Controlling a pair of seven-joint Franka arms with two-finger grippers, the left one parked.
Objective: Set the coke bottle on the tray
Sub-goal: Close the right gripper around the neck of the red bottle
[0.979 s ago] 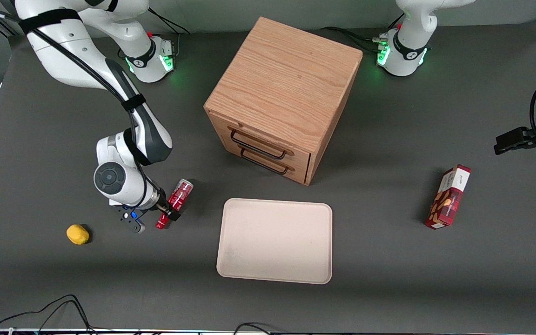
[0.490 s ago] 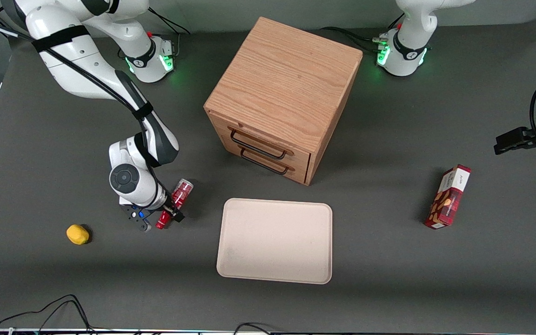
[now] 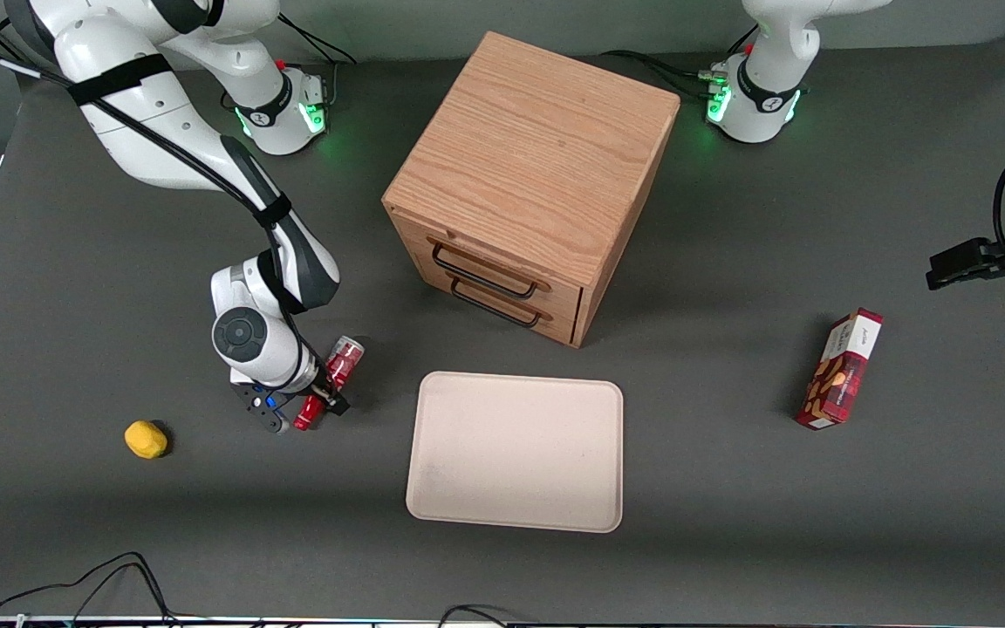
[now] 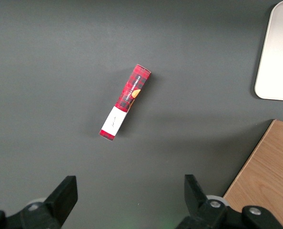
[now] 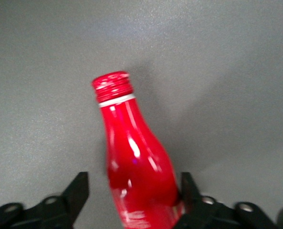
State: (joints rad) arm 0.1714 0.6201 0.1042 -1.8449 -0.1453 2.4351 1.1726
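Pincer [image 3: 317, 406] straddles the lying coke bottle [image 3: 334, 375], fingers apart, near the tray [image 3: 516, 515] rim.

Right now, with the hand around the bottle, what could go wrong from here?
1. The hand straddles the lying bottle, but in the wrist view one finger stands apart from it: closing could roll or push it.
2. The grip is on the bottle's rounded body, cap pointing away, so it may pivot when lifted.
3. The tray has a low rim: a low carry could knock it.
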